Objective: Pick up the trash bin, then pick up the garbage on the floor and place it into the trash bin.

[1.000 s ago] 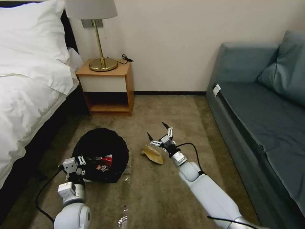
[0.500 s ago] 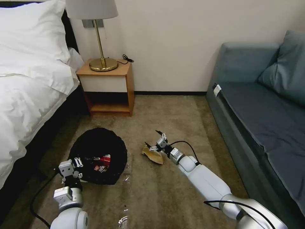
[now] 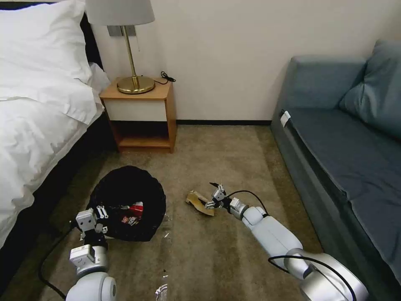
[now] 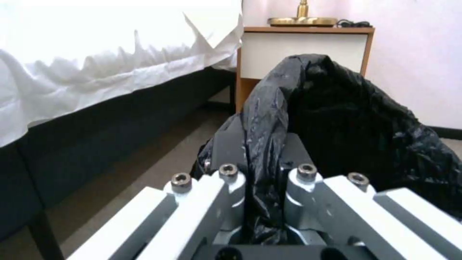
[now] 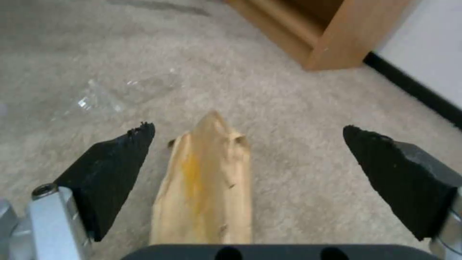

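Note:
The trash bin (image 3: 125,188), lined with a black bag (image 4: 346,122), stands on the carpet left of centre with a red-and-white packet (image 3: 134,209) inside. My left gripper (image 3: 101,216) is at the bin's near rim, shut on a fold of the bag (image 4: 262,151). A tan-gold piece of garbage (image 3: 199,202) lies flat on the carpet to the right of the bin. My right gripper (image 3: 210,195) is low over its right end and open. In the right wrist view the piece (image 5: 207,187) lies between the two black fingertips (image 5: 120,159).
A clear plastic wrapper (image 3: 167,228) lies on the carpet beside the bin, and also shows as a clear shape (image 5: 120,94) beyond the right gripper. A wooden nightstand (image 3: 142,113) with a lamp stands at the wall. The bed (image 3: 37,125) is left, a blue sofa (image 3: 346,146) right.
My right arm has dropped and reached forward, bringing its open gripper down from above the carpet to straddle the tan-gold piece. The left gripper still holds the bag.

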{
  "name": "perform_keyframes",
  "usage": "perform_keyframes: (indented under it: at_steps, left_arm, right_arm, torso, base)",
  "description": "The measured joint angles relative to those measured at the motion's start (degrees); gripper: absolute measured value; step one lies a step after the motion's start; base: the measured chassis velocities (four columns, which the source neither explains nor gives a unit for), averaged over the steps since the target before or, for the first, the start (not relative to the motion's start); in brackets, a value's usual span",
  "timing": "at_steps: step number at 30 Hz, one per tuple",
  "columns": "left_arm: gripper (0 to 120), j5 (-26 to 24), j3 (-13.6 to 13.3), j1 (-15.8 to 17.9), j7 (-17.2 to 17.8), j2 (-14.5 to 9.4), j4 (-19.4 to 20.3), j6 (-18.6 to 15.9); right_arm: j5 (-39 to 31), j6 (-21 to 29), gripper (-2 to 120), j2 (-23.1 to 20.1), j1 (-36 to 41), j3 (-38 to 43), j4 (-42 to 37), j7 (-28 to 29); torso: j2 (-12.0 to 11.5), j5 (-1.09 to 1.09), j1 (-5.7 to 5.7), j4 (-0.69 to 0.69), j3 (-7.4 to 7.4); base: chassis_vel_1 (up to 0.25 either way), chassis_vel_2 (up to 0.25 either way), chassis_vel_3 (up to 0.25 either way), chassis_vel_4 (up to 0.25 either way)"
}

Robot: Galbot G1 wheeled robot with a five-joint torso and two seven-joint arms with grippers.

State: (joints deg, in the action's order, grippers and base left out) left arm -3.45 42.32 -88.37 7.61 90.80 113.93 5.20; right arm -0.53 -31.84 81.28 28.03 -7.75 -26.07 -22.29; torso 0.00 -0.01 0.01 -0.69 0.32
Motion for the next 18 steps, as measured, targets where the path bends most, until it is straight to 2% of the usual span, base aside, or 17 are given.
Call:
perform_keyframes:
  at_steps: [9, 18]
  left_arm:
    - [5, -0.4, 0.4, -0.3, 0.0, -0.2, -0.4, 0.7]
    - [5, -0.3, 0.4, -0.4, 0.0, -0.2, -0.5, 0.8]
  right_arm:
    - [3.1, 0.2, 100, 3.3, -1.7, 1.4, 6.6, -0.8]
    - [5.2, 3.5, 100, 3.8, -2.3, 1.4, 9.0, 2.6]
  torso:
    - [0.0, 0.00, 0.00, 0.01, 0.00]
    - [0.0, 0.00, 0.00, 0.00, 0.00]
  base:
    - [0.000, 0.000, 0.000, 0.000]
    - [0.000, 0.000, 0.000, 0.000]
